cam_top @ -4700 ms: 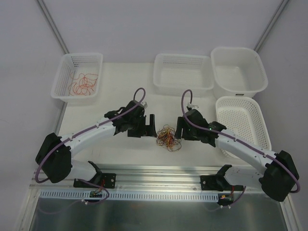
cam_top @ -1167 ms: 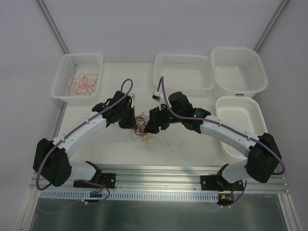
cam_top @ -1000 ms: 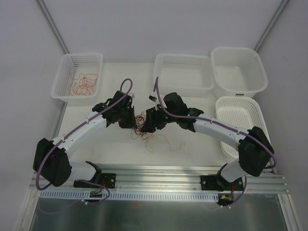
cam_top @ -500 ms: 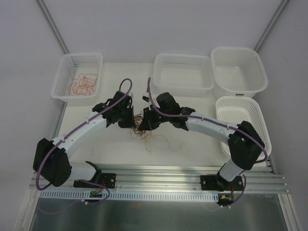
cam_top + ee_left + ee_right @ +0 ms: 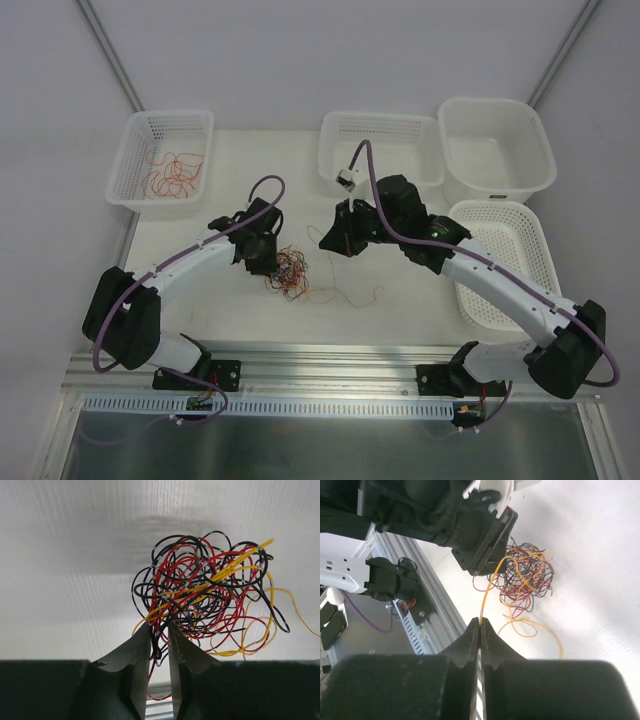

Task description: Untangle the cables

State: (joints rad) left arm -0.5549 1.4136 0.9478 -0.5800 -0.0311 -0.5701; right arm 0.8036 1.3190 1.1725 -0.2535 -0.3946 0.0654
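Observation:
The cables form a tangle [image 5: 290, 270] of thin red, black and yellow strands on the white table between the arms. My left gripper [image 5: 262, 260] sits at its left edge. In the left wrist view the tangle [image 5: 205, 590] lies just beyond the left gripper [image 5: 159, 625], whose jaws stand narrowly open with a few black and red strands loose in the gap. My right gripper [image 5: 328, 240] hovers up and right of the tangle. In the right wrist view the right gripper [image 5: 480, 620] is shut on one yellow cable [image 5: 492, 587], which runs back into the tangle [image 5: 527, 577].
A mesh basket [image 5: 170, 116] at the back left holds loose orange-red cables [image 5: 172, 175]. A second mesh basket [image 5: 400, 118] and a solid white bin [image 5: 495, 102] stand at the back. A third basket [image 5: 500, 207] is on the right. A yellow loop [image 5: 345, 297] trails to the right across the table.
The right gripper has closed on a yellow strand and drawn back up and to the right, away from the tangle. The left jaws have parted slightly.

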